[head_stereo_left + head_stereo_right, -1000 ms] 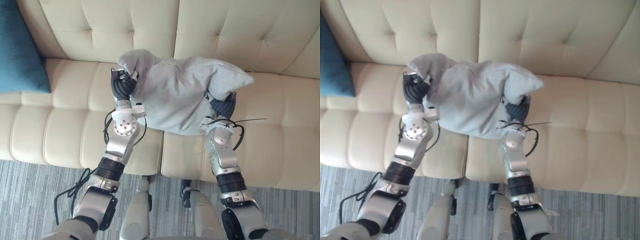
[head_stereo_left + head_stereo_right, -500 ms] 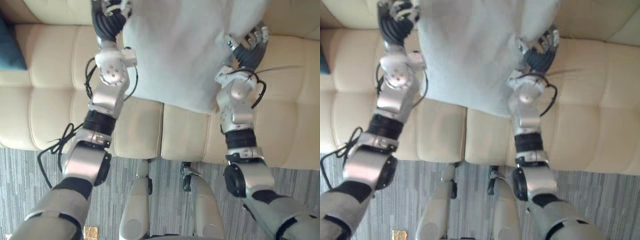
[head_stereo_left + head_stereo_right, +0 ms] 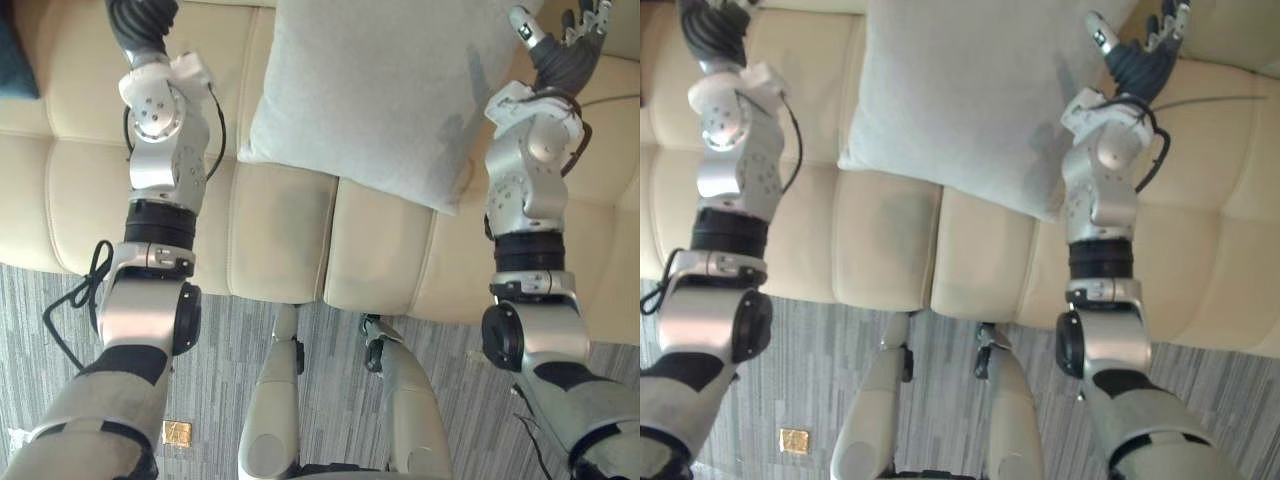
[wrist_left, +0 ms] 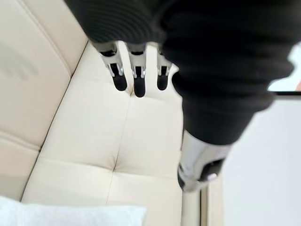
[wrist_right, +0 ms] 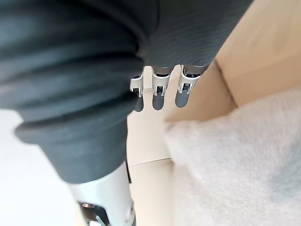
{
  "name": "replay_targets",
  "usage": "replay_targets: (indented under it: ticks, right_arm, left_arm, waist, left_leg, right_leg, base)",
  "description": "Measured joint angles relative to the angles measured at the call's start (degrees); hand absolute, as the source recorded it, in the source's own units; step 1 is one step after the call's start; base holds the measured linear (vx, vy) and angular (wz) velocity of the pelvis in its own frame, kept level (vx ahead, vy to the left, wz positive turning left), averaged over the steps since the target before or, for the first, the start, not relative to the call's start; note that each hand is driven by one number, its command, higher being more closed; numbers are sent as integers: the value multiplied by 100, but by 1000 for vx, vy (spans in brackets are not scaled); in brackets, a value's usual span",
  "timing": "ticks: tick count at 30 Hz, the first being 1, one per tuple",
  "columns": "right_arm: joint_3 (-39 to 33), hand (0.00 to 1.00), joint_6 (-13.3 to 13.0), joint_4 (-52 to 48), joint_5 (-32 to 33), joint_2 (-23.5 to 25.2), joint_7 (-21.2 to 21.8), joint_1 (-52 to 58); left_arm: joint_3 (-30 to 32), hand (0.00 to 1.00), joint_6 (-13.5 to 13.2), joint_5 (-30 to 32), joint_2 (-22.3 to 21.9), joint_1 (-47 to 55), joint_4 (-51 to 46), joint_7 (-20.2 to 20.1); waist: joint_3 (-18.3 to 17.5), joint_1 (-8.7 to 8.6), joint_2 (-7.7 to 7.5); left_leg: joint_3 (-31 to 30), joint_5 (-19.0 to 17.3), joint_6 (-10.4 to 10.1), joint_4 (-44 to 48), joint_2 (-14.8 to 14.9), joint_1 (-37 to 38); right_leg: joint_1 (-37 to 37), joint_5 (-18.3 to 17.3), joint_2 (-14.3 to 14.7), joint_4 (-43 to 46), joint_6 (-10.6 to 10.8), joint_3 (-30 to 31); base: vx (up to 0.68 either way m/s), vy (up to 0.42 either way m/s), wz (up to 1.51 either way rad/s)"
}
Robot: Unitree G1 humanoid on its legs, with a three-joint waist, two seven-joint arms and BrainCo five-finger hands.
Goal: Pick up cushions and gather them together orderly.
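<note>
The grey cushion [image 3: 370, 90] is cut off at the top edge of the head views. The left hand [image 3: 140, 22] is cropped there too, and a blue cushion [image 3: 12, 50] is just a sliver at the side.

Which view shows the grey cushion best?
Left eye view: most of the cushion, with its lower edge and corners on the sofa. Right eye view shows much the same. Left wrist view catches a corner, right wrist view one side up close.
</note>
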Motion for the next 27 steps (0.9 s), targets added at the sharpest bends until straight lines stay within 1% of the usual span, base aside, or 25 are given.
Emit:
replay_targets:
  ticks: [1,2,3,4,5,6,7,8,9,10,11,13,14,15,17,18,19,20,22,23,25,27]
  right_arm:
    - [-171,0,-45,-312,-18,117,51,552]
    - [-261,0,-88,-483,-55,218,72,879]
    - [-359,0,-131,-705,-131,349,97,1317]
    - [-380,0,-172,-997,-240,518,119,1894]
    - [-380,0,-184,-1165,-323,655,176,2270]
    - [-359,0,-191,-1243,-490,869,326,2704]
    - [-356,0,-191,-1255,-619,1082,433,3063]
    - [-353,0,-191,-1255,-691,1168,487,3231]
    - [-348,0,-189,-1253,-847,1316,612,3599]
    - [-327,0,-187,-1250,-940,1403,710,3837]
    - [-304,0,-187,-1212,-1095,1541,831,4189]
    - [-230,0,-173,-1005,-1235,1588,977,4432]
    - [-117,0,-165,-709,-1310,1596,1097,4702]
    - [-61,0,-155,-460,-1349,1613,1180,4867]
    - [-22,0,-78,253,-1395,1749,1359,5145]
    - [8,0,-53,456,-1403,1773,1405,5213]
    - [89,0,-3,866,-1467,1779,1481,5283]
    - [105,0,29,1036,-1519,1783,1519,5290]
    - [113,0,92,1752,-1582,1839,1620,5315]
    - [103,0,101,1905,-1598,1858,1630,5314]
    - [88,0,141,2509,-1712,1955,1661,5341]
    - [91,0,177,2793,-1793,2020,1695,5342]
  left_arm:
    - [66,0,-3,125,-91,490,-294,-3]
    - [95,0,-14,222,-171,795,-468,-2]
    - [144,0,-23,350,-296,1207,-659,-9]
    - [187,0,-24,504,-538,1720,-878,-45]
    - [231,0,-24,616,-738,2111,-1033,-114]
    - [234,0,-1,793,-1028,2609,-1105,-212]
    - [224,0,33,921,-1299,3051,-1123,-344]
    - [216,0,44,989,-1411,3251,-1126,-407]
    - [164,0,51,1100,-1588,3687,-1132,-559]
    - [147,0,52,1153,-1652,4001,-1158,-659]
    - [117,0,56,1215,-1677,4474,-1227,-783]
    - [98,0,77,1290,-1703,4877,-1224,-920]
    - [70,0,121,1333,-1744,5260,-1184,-1029]
    - [57,0,153,1362,-1765,5453,-1050,-1119]
    - [58,0,196,1567,-1850,5731,-402,-1266]
    - [66,0,210,1618,-1887,5786,-208,-1303]
    - [83,0,243,1755,-1967,5852,166,-1364]
    - [87,0,268,1842,-1984,5871,336,-1370]
    - [116,0,308,2154,-2075,5899,1115,-1476]
    - [133,0,317,2233,-2092,5895,1254,-1478]
    - [289,0,373,2499,-2167,5891,1784,-1476]
    - [304,0,400,2660,-2167,5884,2012,-1466]
  waist:
    - [-4,6,-5]
    - [-13,14,-21]
    - [-24,24,-22]
    - [-39,22,-37]
    - [-40,18,-39]
    - [-43,28,-43]
    - [-50,2,-43]
    - [-57,-15,-42]
    - [-140,-37,-68]
    - [-283,-38,-118]
    - [-430,-35,-206]
    - [-532,-33,-281]
    - [-798,-34,-330]
    - [-963,-33,-351]
    - [-1333,-52,-348]
    - [-1423,-70,-355]
    - [-1559,-84,-354]
    - [-1591,-84,-354]
    - [-1738,-111,-343]
    - [-1758,-115,-347]
    - [-1919,-120,-371]
    - [-1952,-117,-401]
  left_leg:
    - [29,-106,33,89,4,105]
    - [63,-231,101,166,4,165]
    - [121,-428,231,233,2,266]
    - [103,-463,232,293,-42,301]
    - [111,-587,251,346,-39,337]
    - [134,-693,287,415,-40,412]
    - [369,-791,349,553,23,485]
    - [513,-814,368,619,72,522]
    - [631,-854,386,710,110,597]
    - [632,-887,389,742,104,605]
    - [656,-900,390,716,87,744]
    - [695,-920,394,656,78,1013]
    - [736,-968,373,631,74,1152]
    - [766,-969,374,572,71,1288]
    - [803,-963,371,432,55,1622]
    - [822,-957,358,408,55,1702]
    - [890,-944,341,309,58,1871]
    - [919,-939,333,260,58,1965]
    - [973,-902,300,39,47,2332]
    - [1004,-887,299,-20,46,2421]
    - [1081,-781,293,-326,41,2734]
    - [1122,-780,295,-338,27,2853]
  right_leg:
    - [155,-52,5,39,-4,-2]
    - [250,-129,6,65,2,-3]
    - [376,-273,-2,110,9,-30]
    - [483,-348,-45,118,7,-90]
    - [558,-360,-48,105,13,-122]
    - [701,-361,-55,69,14,-159]
    - [898,-361,-60,-11,14,-210]
    - [995,-362,-60,-38,15,-243]
    - [1171,-372,-56,-94,32,-284]
    - [1200,-380,-57,-115,44,-282]
    - [1353,-413,-54,-204,86,-224]
    - [1624,-419,-41,-336,92,-180]
    - [1801,-422,-23,-489,99,-138]
    - [1940,-417,-15,-582,105,-114]
    - [2254,-412,-15,-724,114,-93]
    - [2322,-411,-14,-759,116,-85]
    - [2439,-410,-11,-804,119,-42]
    - [2497,-411,-10,-821,120,-8]
    - [2748,-415,-7,-898,151,67]
    - [2795,-421,-7,-904,160,82]
    - [2952,-418,9,-972,182,154]
    - [3050,-411,5,-987,200,219]
  base:
    - [53,-29,27]
    - [59,-26,19]
    - [52,-23,23]
    - [33,-18,22]
    - [2,-8,21]
    - [-3,7,15]
    - [5,9,19]
    - [10,13,25]
    - [12,12,18]
    - [32,16,11]
    - [45,12,-1]
    - [44,3,-6]
    - [60,2,-11]
    - [77,-1,-10]
    - [73,-12,-8]
    - [56,-20,-15]
    - [45,-19,-17]
    - [50,-22,-24]
    - [26,-17,-20]
    - [24,-8,-17]
    - [44,-3,-14]
    - [16,16,-14]
